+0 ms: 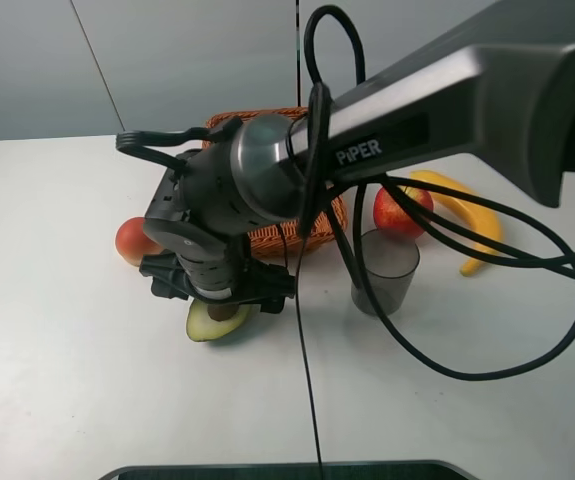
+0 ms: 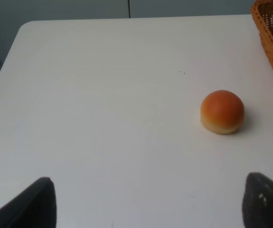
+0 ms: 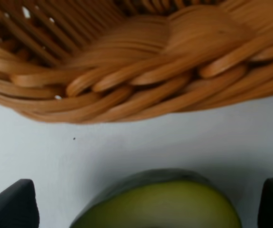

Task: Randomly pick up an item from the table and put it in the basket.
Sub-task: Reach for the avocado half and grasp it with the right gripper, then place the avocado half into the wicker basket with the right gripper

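White table [image 1: 57, 380]: plain top; my left gripper [image 2: 150, 206] hangs over its left part, fingers spread wide with nothing between them
Peach [image 1: 132, 240]: orange-red, on the table just left of the basket; not what I am after
Avocado half [image 1: 217, 320]: flesh up on the table, just in front of the basket's near wall, under my right gripper [image 3: 145, 209]
Right fingers [image 3: 13, 204]: spread, one on each side of the avocado half, not pinching it as far as I can see
Step in hand: closing on the fruit; I judge I should sit low enough to catch the skin rim, keep it centred and squeeze gently, since the rounded skin may slip
Wicker basket [image 1: 267, 116]: just behind the fruit; once gripped, I need a clean lift over its flared wall before moving in
Grey cup [image 1: 385, 268]: right of the basket, apart from my path
Red apple [image 1: 402, 210]: behind the cup
Banana [image 1: 467, 215]: farthest right, out of the way
In the way: only the basket's near wall
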Robot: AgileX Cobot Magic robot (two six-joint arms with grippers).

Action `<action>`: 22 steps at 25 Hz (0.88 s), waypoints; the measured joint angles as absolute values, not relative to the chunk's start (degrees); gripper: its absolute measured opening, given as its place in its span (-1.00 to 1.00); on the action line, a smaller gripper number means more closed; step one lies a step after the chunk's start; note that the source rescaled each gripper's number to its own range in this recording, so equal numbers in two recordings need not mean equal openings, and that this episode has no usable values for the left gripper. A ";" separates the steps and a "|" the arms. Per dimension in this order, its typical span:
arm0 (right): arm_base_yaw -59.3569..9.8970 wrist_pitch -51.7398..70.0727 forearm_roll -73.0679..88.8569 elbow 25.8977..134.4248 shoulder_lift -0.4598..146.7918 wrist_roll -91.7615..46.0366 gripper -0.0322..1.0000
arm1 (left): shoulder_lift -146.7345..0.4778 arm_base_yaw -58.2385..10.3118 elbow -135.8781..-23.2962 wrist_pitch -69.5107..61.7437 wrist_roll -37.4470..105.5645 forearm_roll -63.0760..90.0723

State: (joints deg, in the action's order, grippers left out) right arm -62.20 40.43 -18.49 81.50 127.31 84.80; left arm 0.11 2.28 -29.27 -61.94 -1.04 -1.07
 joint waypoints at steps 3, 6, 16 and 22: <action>-62.20 40.43 -17.84 81.50 128.15 84.80 0.22 | 0.11 2.28 -29.27 -61.94 -1.04 -1.07; -62.20 40.43 -16.98 81.61 128.09 84.69 -0.89 | 0.11 2.28 -29.27 -61.94 -1.04 -1.07; -62.20 40.85 -15.93 81.79 128.18 83.50 -0.89 | 0.11 2.28 -29.27 -61.94 -1.04 -1.07; -62.20 41.77 -12.11 81.79 127.64 76.46 -0.89 | 0.11 2.28 -29.27 -61.94 -1.04 -1.07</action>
